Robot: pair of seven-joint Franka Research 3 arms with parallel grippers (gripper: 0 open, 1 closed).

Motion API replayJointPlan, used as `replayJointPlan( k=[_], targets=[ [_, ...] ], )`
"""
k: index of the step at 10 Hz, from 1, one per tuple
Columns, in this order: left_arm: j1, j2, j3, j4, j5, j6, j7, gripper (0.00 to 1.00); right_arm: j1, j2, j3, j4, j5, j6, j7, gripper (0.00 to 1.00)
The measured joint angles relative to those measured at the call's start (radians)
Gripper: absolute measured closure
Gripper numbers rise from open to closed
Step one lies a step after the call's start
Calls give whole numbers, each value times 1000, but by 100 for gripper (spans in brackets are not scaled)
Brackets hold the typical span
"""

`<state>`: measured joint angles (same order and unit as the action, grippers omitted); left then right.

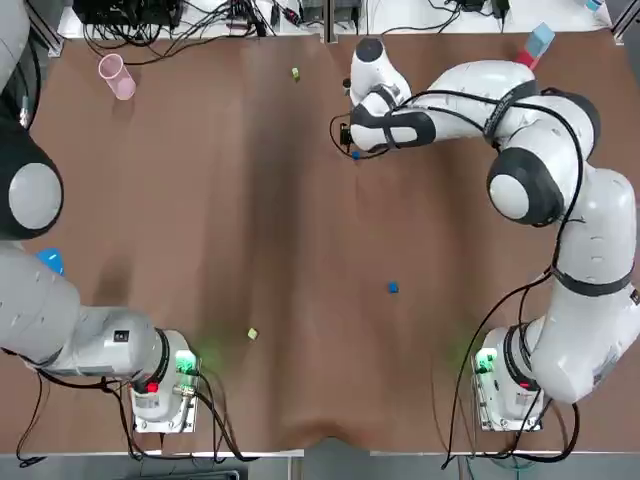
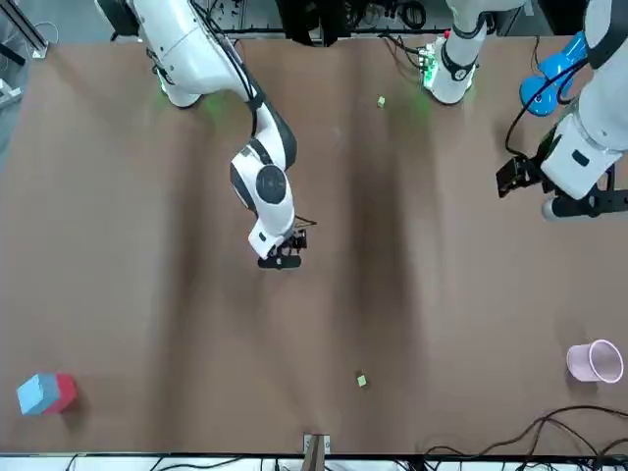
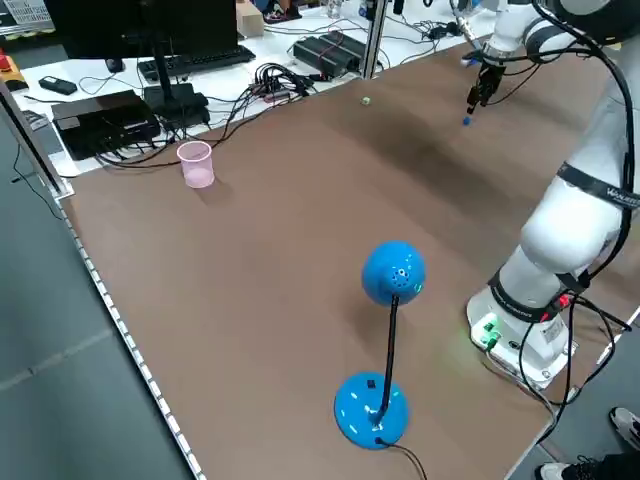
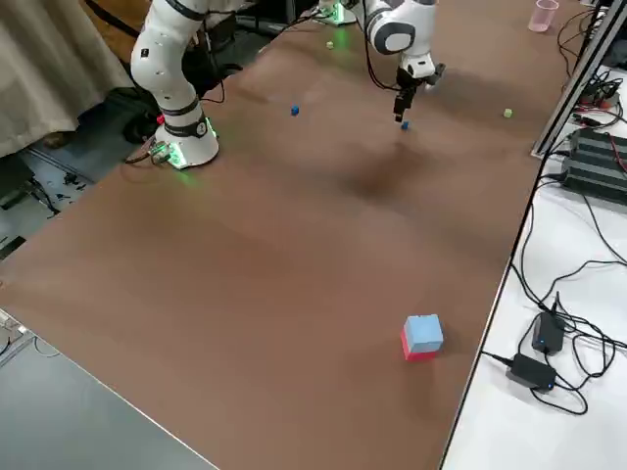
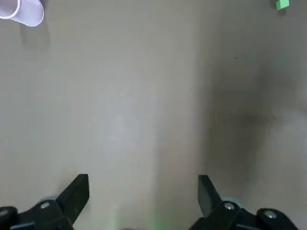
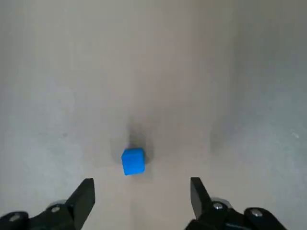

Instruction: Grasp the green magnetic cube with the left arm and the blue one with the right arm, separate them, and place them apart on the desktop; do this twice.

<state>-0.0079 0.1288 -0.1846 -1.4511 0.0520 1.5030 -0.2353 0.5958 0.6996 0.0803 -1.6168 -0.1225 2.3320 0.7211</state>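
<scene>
i count four little cubes on the table [image 1: 200, 200]: two blue and two green. none of them touch. the far blue cube [image 6: 133, 161] sits on the table under my right gripper [image 6: 141, 184]. its fingers are wide apart and hold nothing, and the cube is just in front of the gap between them. the near blue cube [image 1: 393, 287] lies by itself in the middle, closer to the arm bases. the far green cube [image 1: 296, 73] is up by the far edge. the near green cube [image 1: 252, 334] is down by the left arm's base.

my left gripper [image 5: 143, 178] hangs high over the left part of the table. its fingers are spread apart too, with nothing in them.

i think these cubes are very light and hard, with smooth flat sides. they are so small that they could pop out of the fingers. if i pick one up, i should pinch it on two flat sides that face away from each other, right in the middle, with the fingers straight. they are magnets, so i guess a green one and a blue one would jump together if they got close. i should keep them well apart.

i also see one pink cup [image 1: 117, 77], one blue lamp [image 3: 392, 272] and one blue and red block [image 4: 421, 338].
</scene>
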Motion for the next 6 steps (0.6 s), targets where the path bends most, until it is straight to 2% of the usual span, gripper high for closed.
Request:
replayJointPlan(
  k=[2, 4, 6],
  targets=[
    [0, 6, 2, 0, 0, 3, 0, 0, 11, 27, -16, 4, -3, 34, 0, 14],
    [1, 7, 3, 1, 0, 3, 0, 0, 15, 44, -30, 15, -19, 49, 0, 22],
    [1, 7, 3, 2, 0, 3, 0, 0, 19, 54, -37, 25, -26, 53, 0, 37]
  ],
)
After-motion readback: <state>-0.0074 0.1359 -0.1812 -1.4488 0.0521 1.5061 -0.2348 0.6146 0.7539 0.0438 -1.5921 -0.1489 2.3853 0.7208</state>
